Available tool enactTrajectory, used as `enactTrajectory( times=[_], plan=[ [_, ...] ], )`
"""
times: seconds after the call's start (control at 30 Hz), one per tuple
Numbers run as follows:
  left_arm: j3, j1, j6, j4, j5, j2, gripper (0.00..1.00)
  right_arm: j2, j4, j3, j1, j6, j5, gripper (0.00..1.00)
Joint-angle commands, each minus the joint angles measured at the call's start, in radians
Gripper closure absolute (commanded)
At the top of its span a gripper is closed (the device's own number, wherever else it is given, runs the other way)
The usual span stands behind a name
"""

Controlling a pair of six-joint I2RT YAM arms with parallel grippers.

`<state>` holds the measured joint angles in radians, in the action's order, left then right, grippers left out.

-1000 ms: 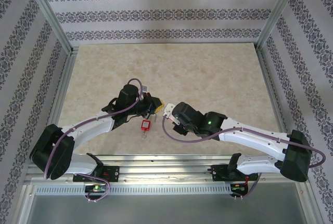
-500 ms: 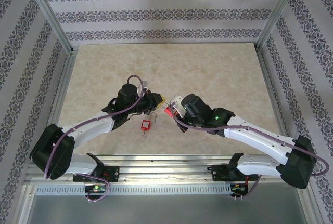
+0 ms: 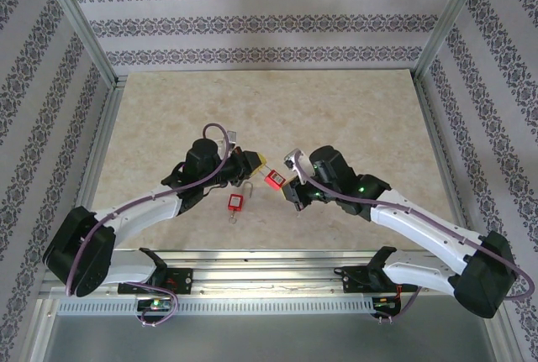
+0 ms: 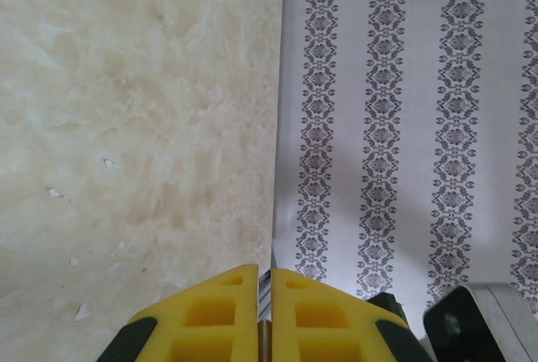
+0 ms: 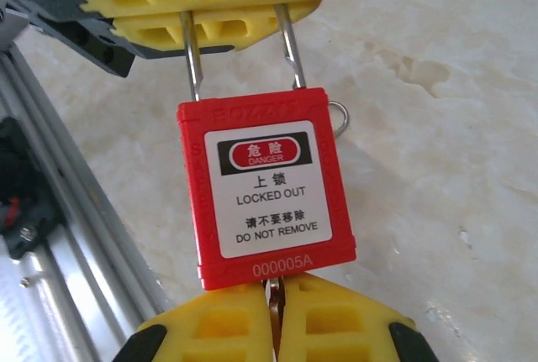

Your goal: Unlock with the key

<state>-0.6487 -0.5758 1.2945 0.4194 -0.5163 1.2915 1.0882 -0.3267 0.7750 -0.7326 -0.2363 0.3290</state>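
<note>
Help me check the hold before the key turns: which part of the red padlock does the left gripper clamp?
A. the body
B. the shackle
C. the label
B: the left gripper pinches the shackle, with the body of the red padlock clear of its fingers.

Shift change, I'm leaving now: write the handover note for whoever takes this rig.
Left gripper: shut on the shackle of the red padlock.
Right gripper: shut on a thin metal piece, apparently the key, at the padlock's underside.
A small red object lies on the table near the arms.
Done: padlock held, key seemingly in.
Left: turn key, pull shackle free; both its legs sit in the body.
</note>
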Motion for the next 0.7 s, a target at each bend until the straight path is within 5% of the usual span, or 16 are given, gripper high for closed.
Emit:
enactTrajectory(
  times=[0.0,0.17,0.67],
  plan=[
    [0.014,-0.006,-0.031,0.066,0.025,-0.036,1.00,-0.015,0.085,-0.014,0.049,-0.106,0.119,1.00],
    [0.026,-0.006,-0.004,0.092,0.024,-0.026,1.00,0.002,0.079,-0.008,0.072,-0.123,0.158,1.00],
    [-0.002,0.014,-0.082,-0.067,0.037,-0.062,1.00,-0.068,0.061,-0.043,0.177,-0.145,0.238,0.49]
  ],
)
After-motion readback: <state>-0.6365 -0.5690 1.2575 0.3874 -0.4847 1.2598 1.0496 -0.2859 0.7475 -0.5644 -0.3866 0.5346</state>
